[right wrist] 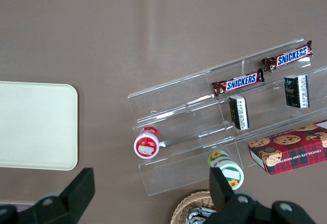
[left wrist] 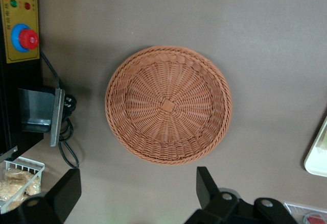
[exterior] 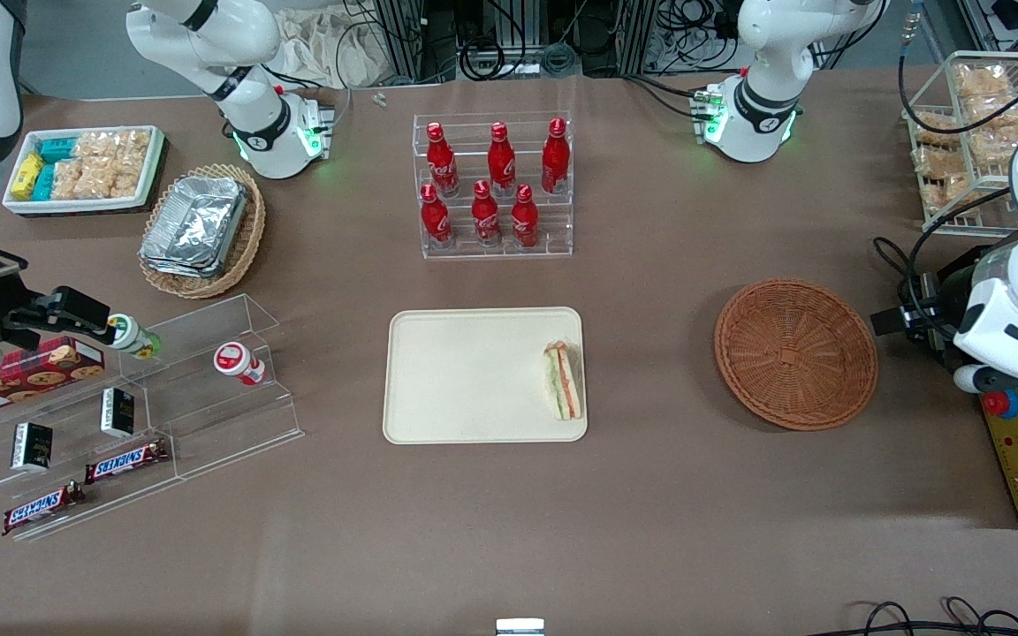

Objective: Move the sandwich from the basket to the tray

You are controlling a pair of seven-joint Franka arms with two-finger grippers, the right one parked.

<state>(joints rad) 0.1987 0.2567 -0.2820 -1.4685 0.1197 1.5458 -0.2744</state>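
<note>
- Since the sandwich [exterior: 564, 381] already lies on the tray [exterior: 465, 375], at the rim nearest the basket [exterior: 795, 352], the step in hand looks like retreat: lift clear and avoid sweeping low over tray or basket.
- Seen from the left wrist camera, the gripper [left wrist: 138, 196] hangs above the counter [left wrist: 255, 40] beside the empty basket [left wrist: 168, 110], jaws spread wide and holding nothing.
- Only the front view shows the sandwich; the wrist view catches just a sliver of the tray [left wrist: 319, 157].

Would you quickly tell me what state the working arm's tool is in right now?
Left tool: open, holding nothing, above the empty basket. The sandwich lies on the tray.
</note>
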